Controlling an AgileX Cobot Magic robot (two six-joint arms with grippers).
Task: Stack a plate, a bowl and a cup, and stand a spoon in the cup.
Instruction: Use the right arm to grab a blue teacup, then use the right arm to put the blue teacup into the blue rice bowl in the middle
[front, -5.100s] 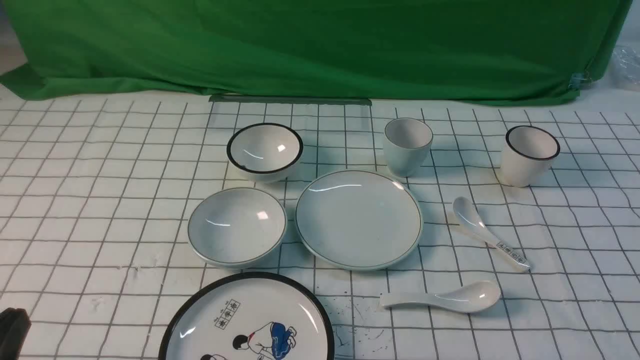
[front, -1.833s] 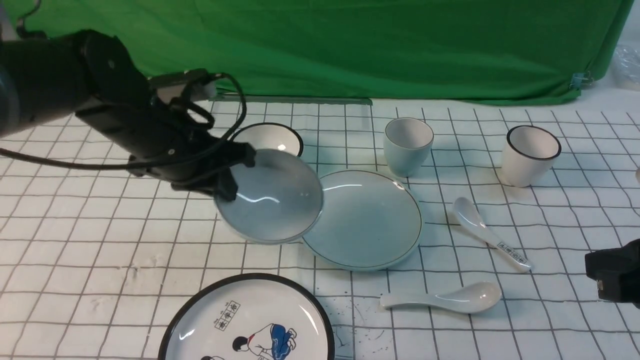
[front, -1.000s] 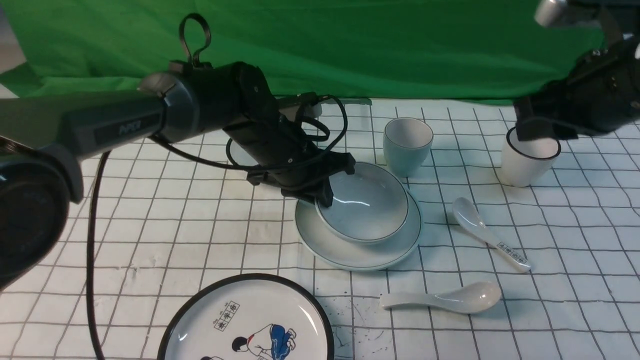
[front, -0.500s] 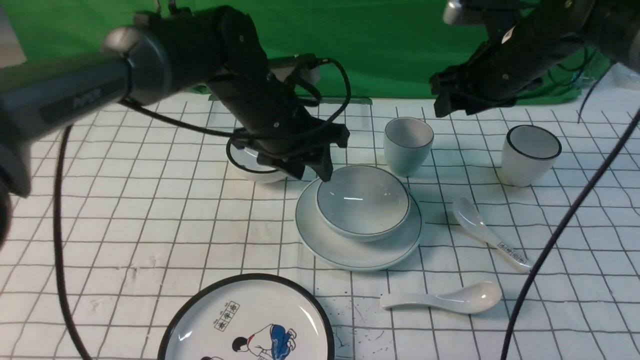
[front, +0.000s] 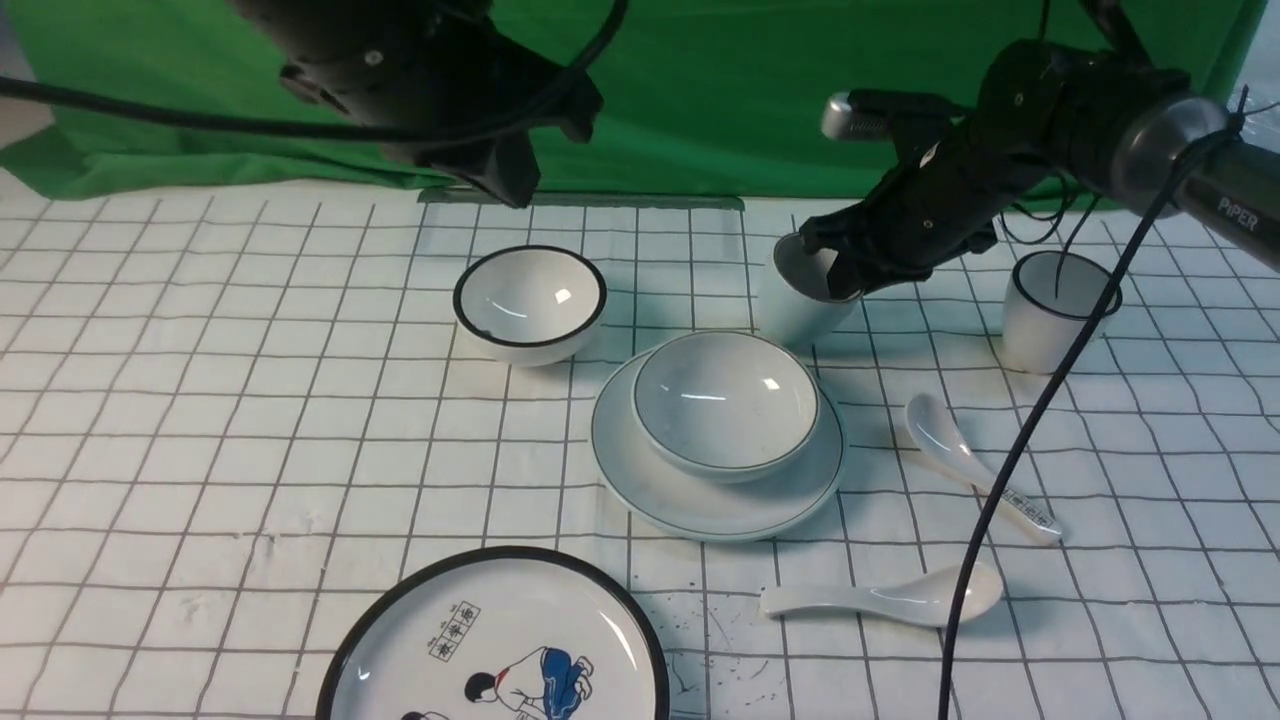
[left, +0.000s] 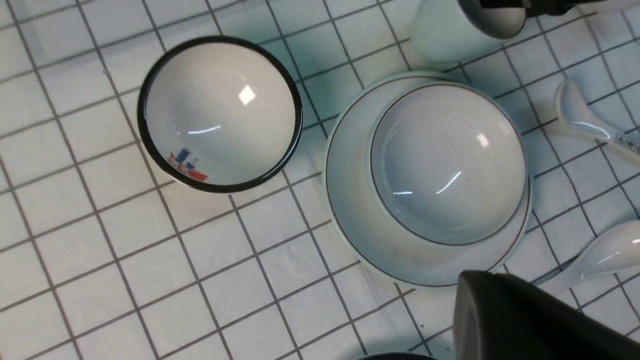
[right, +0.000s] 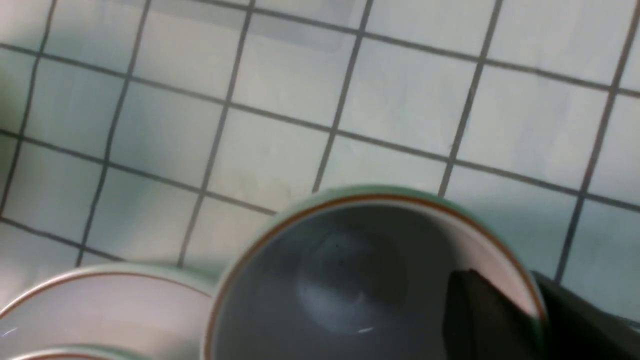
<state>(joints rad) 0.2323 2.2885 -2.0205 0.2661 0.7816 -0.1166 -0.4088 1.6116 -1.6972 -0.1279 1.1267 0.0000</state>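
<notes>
**Rim pinch may slip**

Our right gripper (front: 838, 278) clamps the cup (front: 785, 308) by its rim, 1 finger inside, just far of the bowl (front: 725, 405) on the plate (front: 690, 505). Lifted, it could swing and knock the bowl. Our left gripper (front: 505, 175) hangs closed, empty.

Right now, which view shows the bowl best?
Left wrist: the bowl is seen whole from above, seated on the plate. Front shows it whole but obliquely. Right wrist gives at most a rim sliver at the frame edge.
</notes>
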